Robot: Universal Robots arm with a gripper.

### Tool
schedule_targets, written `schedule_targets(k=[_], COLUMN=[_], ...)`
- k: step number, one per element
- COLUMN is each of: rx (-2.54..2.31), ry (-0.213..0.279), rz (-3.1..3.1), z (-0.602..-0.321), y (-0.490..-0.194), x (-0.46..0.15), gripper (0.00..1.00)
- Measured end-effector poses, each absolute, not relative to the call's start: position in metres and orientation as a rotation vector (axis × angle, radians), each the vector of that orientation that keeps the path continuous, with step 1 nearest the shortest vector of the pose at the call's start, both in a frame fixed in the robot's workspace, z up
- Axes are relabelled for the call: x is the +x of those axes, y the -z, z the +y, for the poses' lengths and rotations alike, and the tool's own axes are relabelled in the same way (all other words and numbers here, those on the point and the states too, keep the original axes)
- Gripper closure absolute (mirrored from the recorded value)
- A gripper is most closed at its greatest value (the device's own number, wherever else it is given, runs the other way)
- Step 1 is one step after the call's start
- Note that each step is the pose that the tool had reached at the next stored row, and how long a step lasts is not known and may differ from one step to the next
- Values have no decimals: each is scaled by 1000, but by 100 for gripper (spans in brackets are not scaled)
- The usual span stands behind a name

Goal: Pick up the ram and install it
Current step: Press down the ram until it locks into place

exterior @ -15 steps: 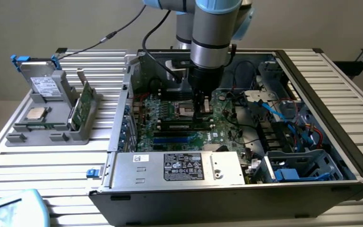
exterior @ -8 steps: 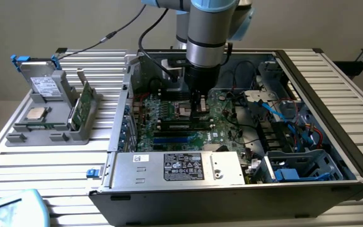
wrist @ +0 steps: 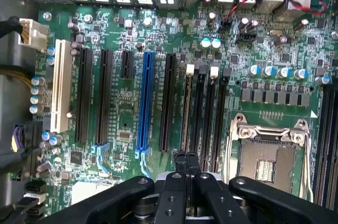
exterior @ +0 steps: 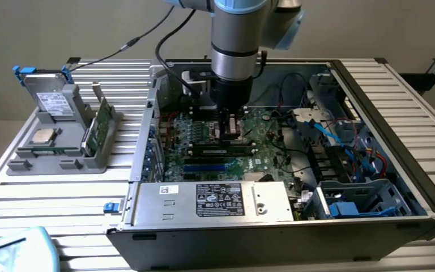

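One light, stiff, fragile ram (exterior: pixel 219 151) lies seated at my six o'clock, edges safest to grip; my hand (exterior: pixel 230 135) looks clenched empty.

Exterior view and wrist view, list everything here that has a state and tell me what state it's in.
computer case: open, side panel off.
ram: standing in a motherboard memory slot; latching cannot be told.
gripper: fingers closed together, right above the ram.
CPU socket: empty.
blue expansion slot: empty.
CPU chip: outside the case, lying in the grey holder.
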State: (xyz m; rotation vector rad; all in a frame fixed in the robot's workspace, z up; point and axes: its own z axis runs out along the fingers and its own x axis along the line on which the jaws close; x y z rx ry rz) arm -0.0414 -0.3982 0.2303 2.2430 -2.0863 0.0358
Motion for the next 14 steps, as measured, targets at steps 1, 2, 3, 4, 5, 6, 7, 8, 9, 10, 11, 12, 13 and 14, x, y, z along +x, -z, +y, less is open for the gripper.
schedule_targets(k=[1, 2, 3, 4, 5, 6, 7, 8, 9, 10, 11, 12, 13, 14], rx=[2243, 2244, 2245, 2245, 2245, 2246, 2246, 2246, 2246, 2246, 2246, 2246, 2246, 2245], ry=[-38, -41, -44, -46, -47, -48, -48, -48, -48, -48, -48, -49, -52, -54], rz=[-2087, -2088, -2088, -2089, -2089, -2089, -2090, -2090, -2090, -2090, -2090, -2091, -2090, -2089], z=[-398, -398, -398, -398, -398, -398, -398, -398, -398, -398, -398, -398, -398, -398], y=[-230, -229, -229, -228, -227, -227, -227, -226, -226, -226, -226, -225, -225, -225], x=[-42, -43, -43, -43, -43, -43, -43, -44, -44, -44, -44, -44, -44, -45], gripper=[89, 89, 89, 89, 89, 89, 89, 89, 89, 89, 89, 89, 89, 89])
